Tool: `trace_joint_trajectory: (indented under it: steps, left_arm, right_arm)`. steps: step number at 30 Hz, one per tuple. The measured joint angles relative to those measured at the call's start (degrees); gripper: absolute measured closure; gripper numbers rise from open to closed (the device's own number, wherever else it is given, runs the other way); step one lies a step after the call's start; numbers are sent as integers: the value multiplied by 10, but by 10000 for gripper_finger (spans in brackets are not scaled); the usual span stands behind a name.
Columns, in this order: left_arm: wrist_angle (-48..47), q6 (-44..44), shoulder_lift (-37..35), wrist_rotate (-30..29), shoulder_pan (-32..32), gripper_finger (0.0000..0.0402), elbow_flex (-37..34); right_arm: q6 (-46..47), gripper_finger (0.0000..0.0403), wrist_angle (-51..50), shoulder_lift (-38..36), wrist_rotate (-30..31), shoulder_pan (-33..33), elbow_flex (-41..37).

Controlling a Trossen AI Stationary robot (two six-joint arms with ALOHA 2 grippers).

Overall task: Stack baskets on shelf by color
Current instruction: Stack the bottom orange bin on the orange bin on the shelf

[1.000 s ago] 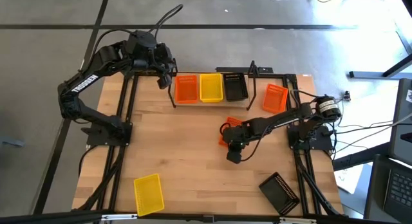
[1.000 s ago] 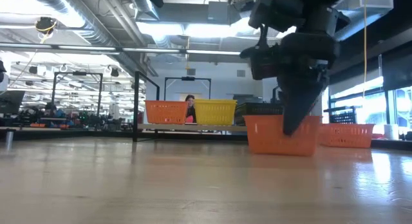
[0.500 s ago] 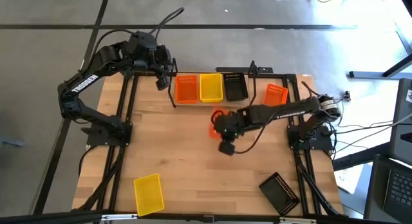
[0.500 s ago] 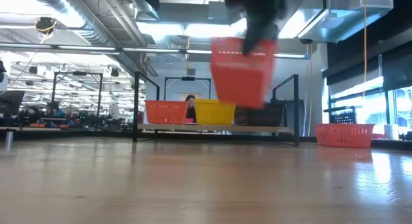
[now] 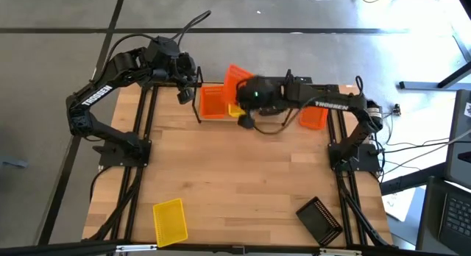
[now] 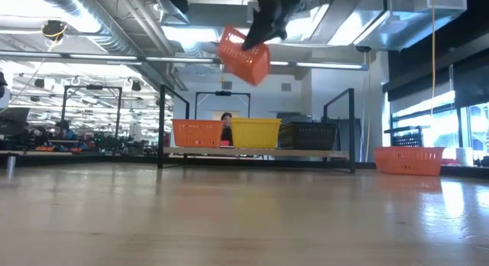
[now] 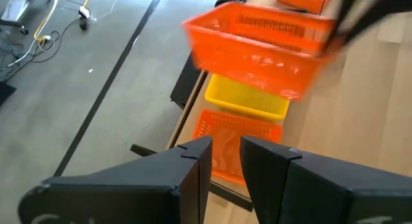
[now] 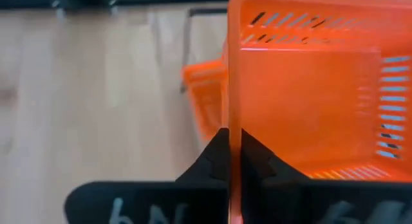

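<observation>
Since a second earlier, the right arm had lifted an orange basket (image 5: 237, 81) off the middle of the table and swung it up and back to the shelf (image 6: 252, 152). The right gripper (image 8: 233, 161) was pinched tight on one thin side wall of that basket, which hung tilted in the air, high above the shelf, roughly over the gap between the shelf's orange basket (image 6: 197, 133) and yellow basket (image 6: 255, 133). A black basket (image 6: 309, 135) sat at the shelf's other end.

The left gripper (image 7: 224, 161) waited off the shelf's left end, its fingers only a narrow gap apart and holding nothing.

Still loose were another orange basket (image 5: 314, 112) just right of the shelf, a yellow basket (image 5: 170, 221) at the table's near left, and a black basket (image 5: 321, 219) at the near right.

From here the risks looked real. Because the carried basket was held by a single wall and was tilted, it might swing or slip if the arm moved quickly. If lowered while crooked or too far toward the yellow basket, its corner could catch a rim, fail to nest into the orange one, or knock the neighbours along the shelf.
</observation>
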Motion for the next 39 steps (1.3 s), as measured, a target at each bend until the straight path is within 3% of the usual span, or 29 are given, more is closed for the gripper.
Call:
trace_joint_trajectory:
  steps: [6, 18, 30, 39]
  left_arm:
    - [0, -2, -4, -32, 0, 329, 0]
    - [1, -17, -9, -48, 21, 329, 0]
    - [1, -20, -8, -47, 34, 329, 0]
    - [1, -20, -8, -46, 34, 329, 0]
  right_arm:
    - [-33, 403, 105, 46, -74, -39, 0]
    - [-71, 403, 181, 147, -92, -44, -1]
    - [-76, 402, 175, 165, -93, -47, -1]
    - [-78, 375, 149, 165, -93, -51, -1]
